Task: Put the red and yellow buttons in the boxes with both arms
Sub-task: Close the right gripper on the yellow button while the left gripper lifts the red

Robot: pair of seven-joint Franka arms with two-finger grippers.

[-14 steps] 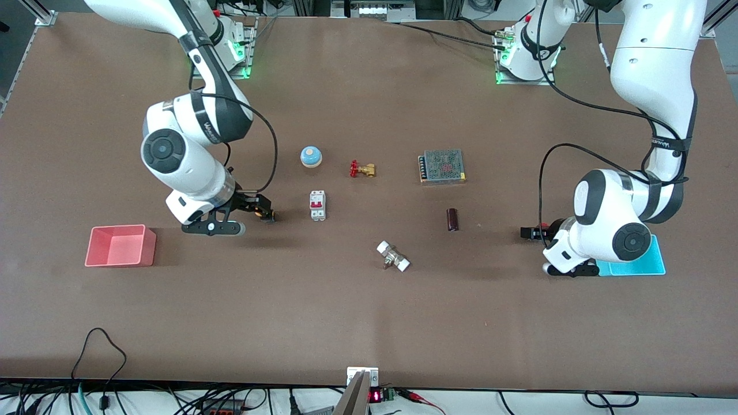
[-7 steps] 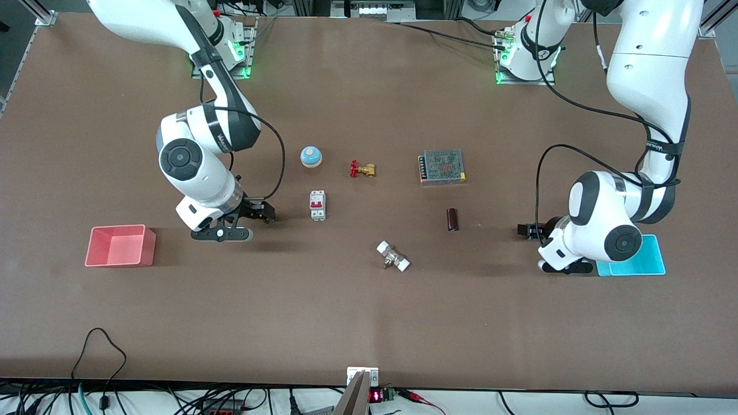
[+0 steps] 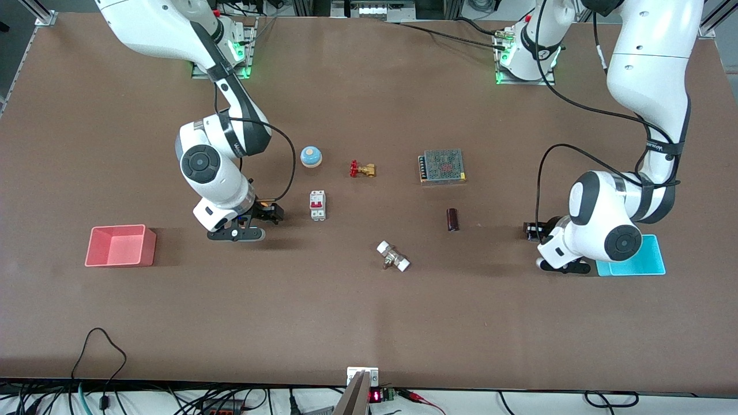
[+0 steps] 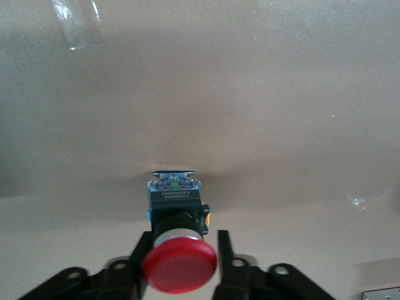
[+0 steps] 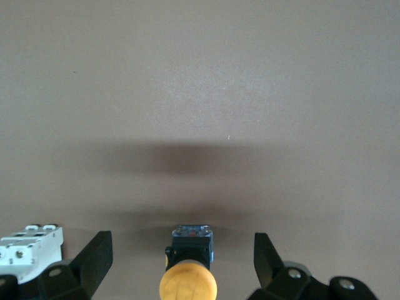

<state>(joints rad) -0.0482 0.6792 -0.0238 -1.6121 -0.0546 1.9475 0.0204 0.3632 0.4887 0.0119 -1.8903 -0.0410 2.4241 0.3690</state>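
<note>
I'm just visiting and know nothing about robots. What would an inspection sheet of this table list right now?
Surface: brown table, no spills seen.
Job's things: red button at the left claw; yellow button at the right claw; pink box toward the right arm's end, empty; cyan box toward the left arm's end, partly covered by the arm; neither button boxed.
Clutter: dome bell, brass valve, meshed power unit, white breaker, dark cylinder, white-ended fitting.
Claws: right claw open, coming down to the yellow button; left claw's grip unclear.
Cables: black cables loop along both arms; more at the edge nearest the front camera.
Surroundings: metal framing at the corners.
</note>
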